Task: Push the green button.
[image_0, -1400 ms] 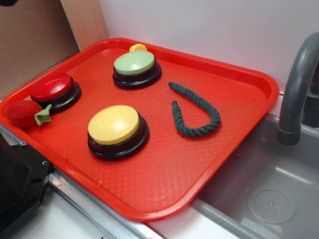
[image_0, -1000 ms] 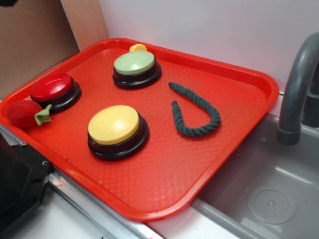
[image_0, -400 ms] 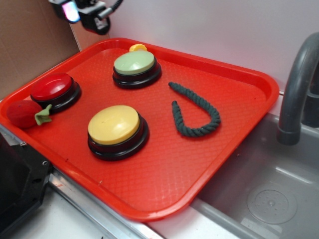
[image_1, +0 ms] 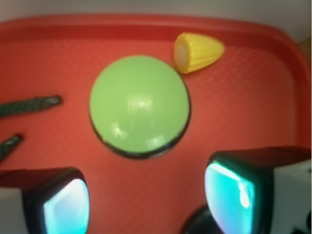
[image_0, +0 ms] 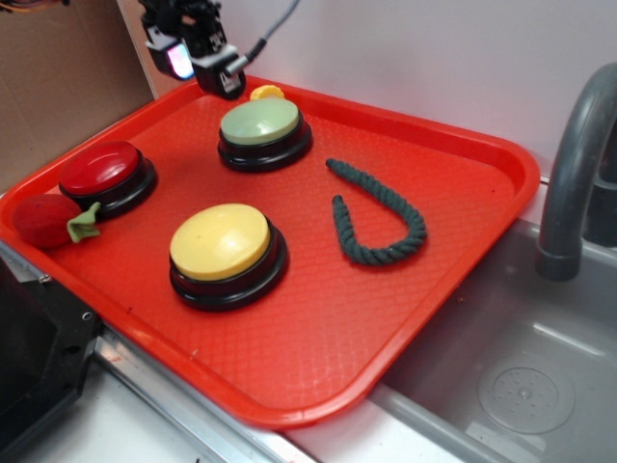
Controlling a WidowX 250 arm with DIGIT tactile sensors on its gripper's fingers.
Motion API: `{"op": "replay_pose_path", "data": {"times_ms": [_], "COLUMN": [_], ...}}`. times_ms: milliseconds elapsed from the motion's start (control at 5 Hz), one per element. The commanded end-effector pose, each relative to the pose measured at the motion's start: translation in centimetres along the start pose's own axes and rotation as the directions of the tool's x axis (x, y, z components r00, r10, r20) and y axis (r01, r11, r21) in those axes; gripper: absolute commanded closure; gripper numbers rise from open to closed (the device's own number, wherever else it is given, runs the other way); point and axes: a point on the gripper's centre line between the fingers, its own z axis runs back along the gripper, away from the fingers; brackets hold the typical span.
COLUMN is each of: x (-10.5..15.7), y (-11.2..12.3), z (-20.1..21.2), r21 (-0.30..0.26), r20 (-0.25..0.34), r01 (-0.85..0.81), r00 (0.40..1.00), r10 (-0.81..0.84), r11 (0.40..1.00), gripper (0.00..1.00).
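Green button (image_0: 260, 122), one of three buttons, sits on one red tray (image_0: 463, 154); spread pincer (image_0: 204, 60) hovers near.

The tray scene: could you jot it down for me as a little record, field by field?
surface: red tray beside a grey sink
buttons: green button, yellow button, red button
other items: dark green rope, toy corn, red plush fruit
hand: in the air over the tray's far left edge, beside the green button, touching nothing
fingers: apart
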Motion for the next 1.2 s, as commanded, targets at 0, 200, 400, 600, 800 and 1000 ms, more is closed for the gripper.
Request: {"op": "replay_pose_path", "data": {"times_ms": [0, 200, 400, 600, 800, 1000], "x": [3.0, 3.3, 3.2, 3.0, 3.1, 3.0], "y": [0.9, 0.8, 0.5, 0.5, 0.3, 0.2], "z": [-2.1, -2.8, -2.6, -1.9, -0.9, -0.1], "r21": [0.026, 0.025, 0.032, 0.073, 0.097, 0.093], "r20": [0.071, 0.07, 0.078, 0.081, 0.082, 0.084], "r01": [0.049, 0.064, 0.106, 0.086, 0.059, 0.044], "r00": [0.996, 0.995, 0.991, 0.992, 0.994, 0.995], "r10": [-0.051, -0.065, -0.108, -0.092, -0.067, -0.052], "r11": [0.998, 0.998, 0.994, 0.994, 0.994, 0.995], "gripper": [0.0, 0.0, 0.0, 0.0, 0.0, 0.0]}}
